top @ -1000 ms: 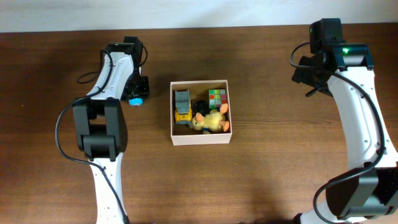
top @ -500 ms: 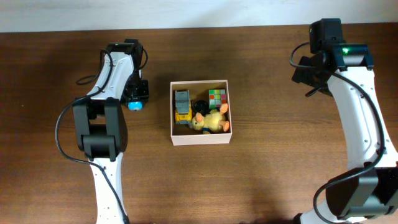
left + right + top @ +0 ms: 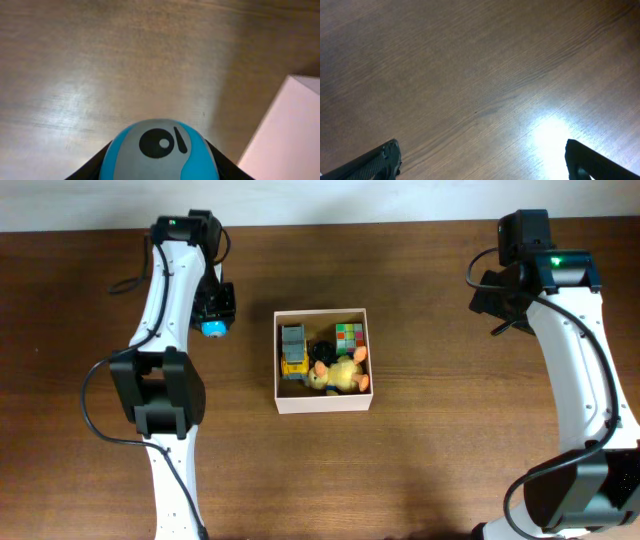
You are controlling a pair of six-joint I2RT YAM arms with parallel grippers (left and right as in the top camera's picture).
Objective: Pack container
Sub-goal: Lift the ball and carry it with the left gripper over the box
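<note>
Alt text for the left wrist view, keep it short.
A blue and grey rounded toy sits clamped in the left pincer at bottom centre, over a brown wooden table. A white wall of the container shows at the right edge.

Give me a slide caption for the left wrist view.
Left gripper holds a blue-and-grey toy, wooden table beyond, white container corner at right.

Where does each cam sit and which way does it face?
Overhead: above the table, facing straight down; shows left arm, right arm, cardboard box.
Left wrist: wrist-mounted, looks down past its jaws, closed on a blue-and-grey toy; box wall at right.
Right wrist: wrist-mounted, looks down at bare wood; open jaws' tips in the lower corners.
Shared: overhead and left wrist both show toy and box.
</note>
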